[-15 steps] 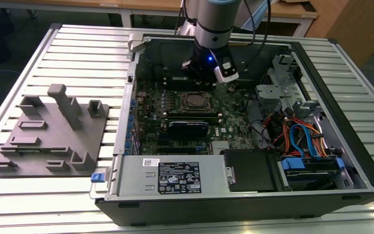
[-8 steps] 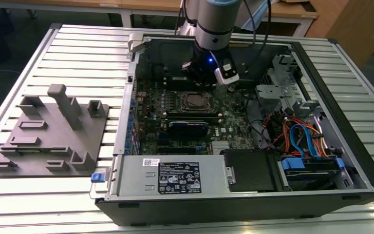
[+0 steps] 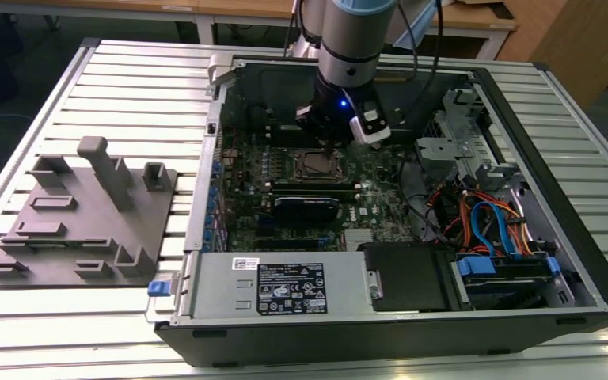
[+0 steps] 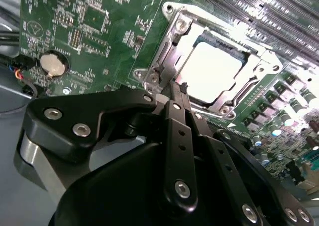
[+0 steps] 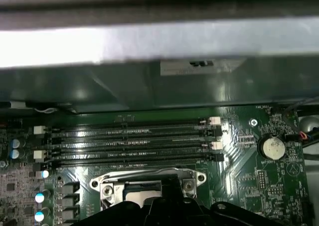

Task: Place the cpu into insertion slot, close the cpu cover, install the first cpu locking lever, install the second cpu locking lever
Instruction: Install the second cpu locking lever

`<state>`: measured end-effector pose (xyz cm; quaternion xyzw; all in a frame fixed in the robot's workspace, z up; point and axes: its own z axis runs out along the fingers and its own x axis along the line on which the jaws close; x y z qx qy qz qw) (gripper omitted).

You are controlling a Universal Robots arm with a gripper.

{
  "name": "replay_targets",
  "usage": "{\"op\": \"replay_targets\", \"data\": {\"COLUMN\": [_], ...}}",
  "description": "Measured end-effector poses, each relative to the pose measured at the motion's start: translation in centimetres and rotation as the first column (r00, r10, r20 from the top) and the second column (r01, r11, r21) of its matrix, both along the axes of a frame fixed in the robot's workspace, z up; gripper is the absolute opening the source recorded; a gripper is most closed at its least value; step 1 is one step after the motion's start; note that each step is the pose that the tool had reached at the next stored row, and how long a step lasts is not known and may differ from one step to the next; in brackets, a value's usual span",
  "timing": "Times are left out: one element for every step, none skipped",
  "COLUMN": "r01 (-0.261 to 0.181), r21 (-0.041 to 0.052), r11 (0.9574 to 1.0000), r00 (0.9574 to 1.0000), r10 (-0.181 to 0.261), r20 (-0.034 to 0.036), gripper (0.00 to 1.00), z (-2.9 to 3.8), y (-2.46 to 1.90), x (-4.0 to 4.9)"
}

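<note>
Silver cpu (image 4: 212, 71) sits under its cover (image 4: 172, 49) — just beyond the closed, empty claw (image 4: 178, 89).

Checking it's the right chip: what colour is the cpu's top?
Pale silver-grey, glaring bright; the cpu shows best in the second wrist view.

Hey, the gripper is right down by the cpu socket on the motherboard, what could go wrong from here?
The gripper sits at the edge of the cpu cover, so a slight offset could scrape the board or slip off the metal. The cpu lies exposed in the cover's window; a stray push might shift or mark it.
</note>
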<state>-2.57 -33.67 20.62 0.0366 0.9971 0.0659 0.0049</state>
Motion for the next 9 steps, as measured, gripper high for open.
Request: {"op": "replay_targets", "data": {"r01": [0.0, 0.0, 0.0, 0.0, 0.0, 0.0, 0.0, 0.0, 0.0], "r21": [-0.0001, -0.0001, -0.0001, -0.0001, -0.0002, -0.0001, -0.0002, -0.0002, -0.0002], "r11": [1.0, 1.0, 1.0, 1.0, 1.0, 1.0, 1.0, 1.0, 1.0], "r00": [1.0, 1.0, 1.0, 1.0, 1.0, 1.0, 1.0, 1.0, 1.0], "r10": [0.0, 0.0, 0.0, 0.0, 0.0, 0.0, 0.0, 0.0, 0.0], "r20": [0.0, 0.0, 0.0, 0.0, 0.0, 0.0, 0.0, 0.0, 0.0], "gripper": [0.1, 0.1, 0.1, 0.1, 0.1, 0.1, 0.1, 0.1, 0.1], "z": [0.0, 0.0, 0.0, 0.0, 0.0, 0.0, 0.0, 0.0, 0.0], "y": [-0.03, -0.03, -0.03, -0.04, -0.04, -0.05, -0.05, -0.05, -0.05], "x": [0.0, 0.0, 0.0, 0.0, 0.0, 0.0, 0.0, 0.0, 0.0]}}
